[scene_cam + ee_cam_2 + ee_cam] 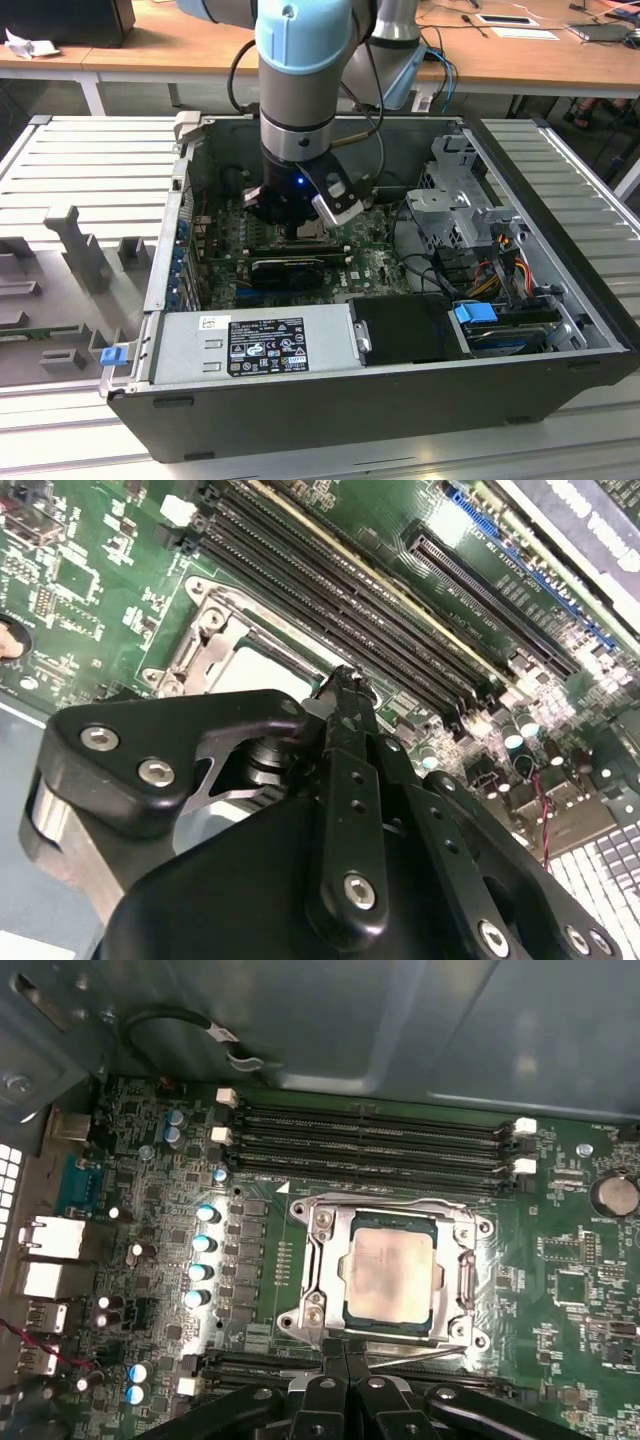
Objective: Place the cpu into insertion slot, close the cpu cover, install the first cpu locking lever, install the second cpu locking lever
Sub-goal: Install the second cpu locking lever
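1. In the first wrist view, the cpu [388, 1270] lies flat in the insertion slot [462, 1278] on the green motherboard [560, 1260].
2. The cpu cover [330, 1260] is folded down, its silvery frame ringing the chip's grey top.
3. The gripper [345, 1358] has its fingertips pressed together with nothing between them, at the frame's edge right beside the lower memory slots.
4. In the exterior view, the arm [303, 70] reaches down into the open computer case [560, 250], above the black graphics card [288, 270].
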`<move>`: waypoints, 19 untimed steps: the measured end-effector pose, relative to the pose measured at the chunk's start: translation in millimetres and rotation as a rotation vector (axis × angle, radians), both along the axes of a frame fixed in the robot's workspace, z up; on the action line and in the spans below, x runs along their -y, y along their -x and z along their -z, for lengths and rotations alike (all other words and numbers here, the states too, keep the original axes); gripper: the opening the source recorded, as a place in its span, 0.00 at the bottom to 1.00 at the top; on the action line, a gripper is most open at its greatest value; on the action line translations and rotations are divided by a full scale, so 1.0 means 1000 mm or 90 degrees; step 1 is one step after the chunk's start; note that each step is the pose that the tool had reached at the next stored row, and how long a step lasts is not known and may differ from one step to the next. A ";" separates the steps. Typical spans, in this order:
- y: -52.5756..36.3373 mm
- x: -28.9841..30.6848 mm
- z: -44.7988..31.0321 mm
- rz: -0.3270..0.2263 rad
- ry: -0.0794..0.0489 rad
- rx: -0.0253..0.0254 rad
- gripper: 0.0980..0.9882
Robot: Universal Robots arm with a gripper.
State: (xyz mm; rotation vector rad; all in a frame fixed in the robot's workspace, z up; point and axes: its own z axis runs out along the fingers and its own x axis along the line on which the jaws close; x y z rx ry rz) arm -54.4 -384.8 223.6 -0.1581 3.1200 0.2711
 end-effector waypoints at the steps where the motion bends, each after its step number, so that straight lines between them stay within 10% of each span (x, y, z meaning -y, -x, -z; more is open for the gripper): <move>1: 0.0015 0.0007 0.0013 -0.002 -0.003 -0.0001 0.01; 14: 0.0168 0.0191 0.0078 -0.004 -0.061 0.0001 0.01; 19: 0.0214 0.0191 0.0155 -0.005 -0.072 0.0002 0.01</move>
